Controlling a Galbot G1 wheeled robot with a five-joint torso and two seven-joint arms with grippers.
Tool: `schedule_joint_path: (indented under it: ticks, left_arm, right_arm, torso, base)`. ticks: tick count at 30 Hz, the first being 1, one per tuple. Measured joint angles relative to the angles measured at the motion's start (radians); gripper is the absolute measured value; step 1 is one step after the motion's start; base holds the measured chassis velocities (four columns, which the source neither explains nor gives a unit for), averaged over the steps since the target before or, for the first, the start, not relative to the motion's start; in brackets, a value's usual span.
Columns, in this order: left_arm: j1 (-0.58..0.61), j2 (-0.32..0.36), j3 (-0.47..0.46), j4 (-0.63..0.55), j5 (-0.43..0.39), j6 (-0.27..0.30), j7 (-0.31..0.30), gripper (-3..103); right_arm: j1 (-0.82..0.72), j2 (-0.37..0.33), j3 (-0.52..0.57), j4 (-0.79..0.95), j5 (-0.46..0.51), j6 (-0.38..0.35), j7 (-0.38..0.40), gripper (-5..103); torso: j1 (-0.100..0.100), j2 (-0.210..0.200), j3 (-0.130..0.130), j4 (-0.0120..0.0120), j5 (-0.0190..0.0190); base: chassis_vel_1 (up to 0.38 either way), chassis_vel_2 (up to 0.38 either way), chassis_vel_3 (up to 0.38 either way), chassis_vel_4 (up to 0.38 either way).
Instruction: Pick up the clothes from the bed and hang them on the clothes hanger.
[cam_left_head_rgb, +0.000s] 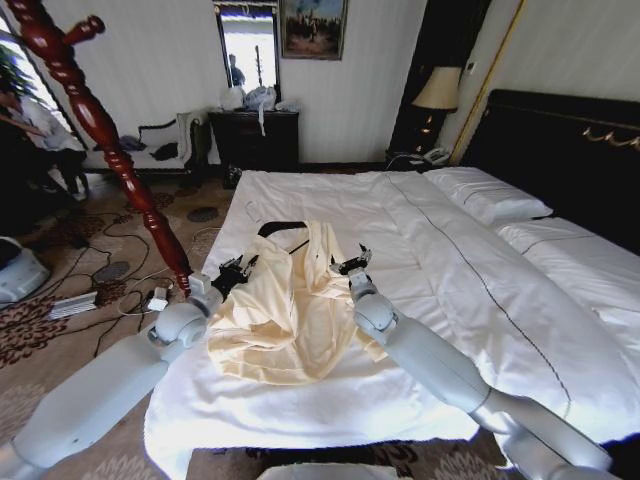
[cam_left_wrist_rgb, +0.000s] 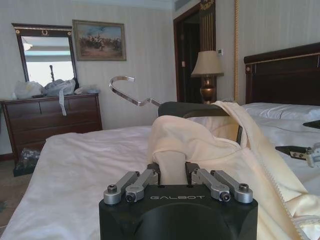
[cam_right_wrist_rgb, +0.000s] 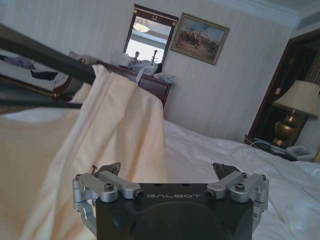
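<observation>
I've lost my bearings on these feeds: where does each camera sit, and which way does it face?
Head: high, looking down the bed; both arms show, left gripper, right gripper.
Left wrist: low, facing the dresser; fingers pinch the clothes.
Right wrist: low beside the clothes, open fingers.
Shared: clothes hanger.

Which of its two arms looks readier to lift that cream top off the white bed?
Probably the left: the left gripper is shut on a fold of the thin cream long-sleeved garment, while the right gripper is open beside it.
</observation>
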Motion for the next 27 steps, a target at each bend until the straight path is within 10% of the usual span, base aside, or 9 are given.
schedule_joint_path:
  ticks: [27]
  left_arm:
    - [0.013, 0.026, 0.056, -0.006, 0.077, -0.011, 0.047, 23]
  right_arm:
    - [0.093, 0.051, -0.07, 0.024, 0.17, -0.023, 0.011, 93]
  torso:
    - [0.0, 0.0, 0.0, 0.0003, -0.0001]
  base:
    - [0.0, 0.0, 0.0, 0.0]
